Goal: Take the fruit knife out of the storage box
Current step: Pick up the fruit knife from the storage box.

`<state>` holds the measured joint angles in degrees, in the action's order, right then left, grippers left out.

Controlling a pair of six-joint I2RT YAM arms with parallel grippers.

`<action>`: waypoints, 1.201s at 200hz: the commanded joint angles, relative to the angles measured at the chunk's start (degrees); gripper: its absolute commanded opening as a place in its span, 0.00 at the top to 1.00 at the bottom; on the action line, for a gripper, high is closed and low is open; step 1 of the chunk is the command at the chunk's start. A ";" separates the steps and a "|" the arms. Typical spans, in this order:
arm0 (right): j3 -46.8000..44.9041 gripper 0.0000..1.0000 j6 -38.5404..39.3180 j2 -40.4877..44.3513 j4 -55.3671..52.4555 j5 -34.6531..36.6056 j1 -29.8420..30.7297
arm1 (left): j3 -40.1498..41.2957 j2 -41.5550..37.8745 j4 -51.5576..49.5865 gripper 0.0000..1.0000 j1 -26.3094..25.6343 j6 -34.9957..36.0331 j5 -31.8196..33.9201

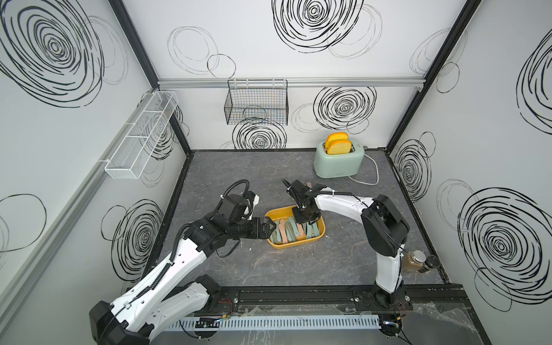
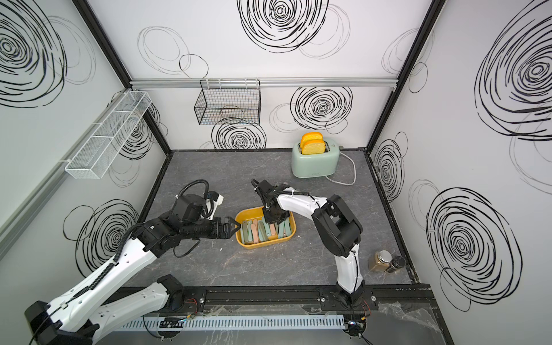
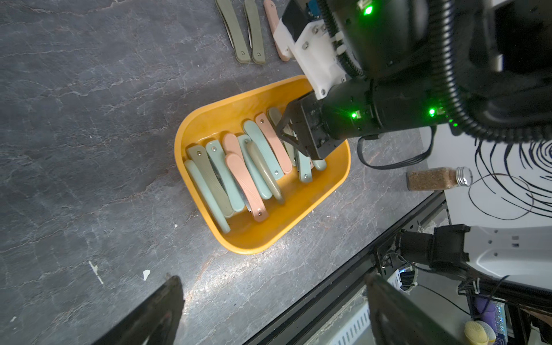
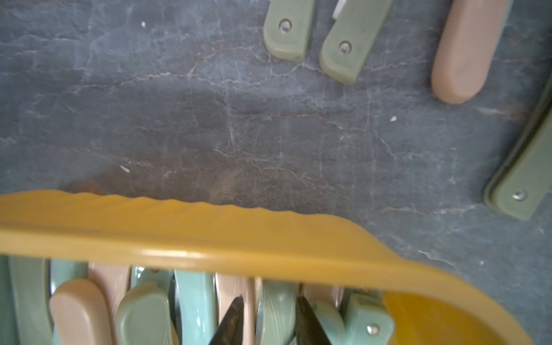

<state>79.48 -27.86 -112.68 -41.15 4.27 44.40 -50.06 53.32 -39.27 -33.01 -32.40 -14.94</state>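
The mustard-yellow storage box [image 1: 294,245] [image 2: 263,245] sits mid-table and holds several folded fruit knives in green, mint and pink [image 3: 245,173]. My right gripper [image 1: 304,221] [image 2: 273,221] [image 3: 286,134] reaches down into the box's right half. In the right wrist view its two fingertips [image 4: 270,303] press on either side of a mint-green fruit knife [image 4: 276,294], just inside the box's rim [image 4: 209,239]. My left gripper [image 1: 271,229] [image 2: 237,227] [image 3: 274,298] hangs wide open and empty at the box's left end, outside it.
Several knives lie on the table beyond the box: two olive ones [image 3: 236,33] [image 4: 289,33], a pink one [image 4: 466,53] and another olive one [image 4: 528,176]. A toaster [image 1: 339,159] stands at the back right, two spice jars [image 1: 413,261] at the front right. A black wire basket [image 1: 257,103] and a white mesh rack [image 1: 140,137] hang on the walls.
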 commanded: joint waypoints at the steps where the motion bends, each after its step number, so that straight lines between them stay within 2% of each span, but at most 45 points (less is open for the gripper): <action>1: -1.15 0.68 -0.01 -1.74 0.31 0.96 -0.19 | 0.08 -0.44 -0.03 0.02 -0.21 -0.30 1.01; 31: -1.22 0.68 0.35 -2.27 0.62 0.99 -0.54 | -0.03 -0.01 0.16 0.02 -0.21 -0.20 1.05; 66: -0.93 0.73 0.79 -2.25 0.38 1.11 -1.11 | 0.12 0.19 0.53 0.02 -0.21 -0.20 0.96; 116: -0.93 0.69 1.40 -2.84 0.25 1.31 -1.77 | 0.33 0.25 0.95 0.02 -0.21 -0.29 0.79; 163: -0.83 0.76 1.60 -2.98 0.19 1.15 -2.04 | 0.32 0.19 0.68 0.02 -0.21 -0.12 0.82; 240: 4.98 0.78 0.92 -0.28 -3.23 1.61 -1.95 | -0.78 0.38 0.33 0.02 -0.21 0.15 0.88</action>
<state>81.21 -26.17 -114.54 -41.39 4.78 42.78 -50.06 53.58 -39.38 -33.01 -32.38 -14.87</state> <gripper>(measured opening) 0.228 0.981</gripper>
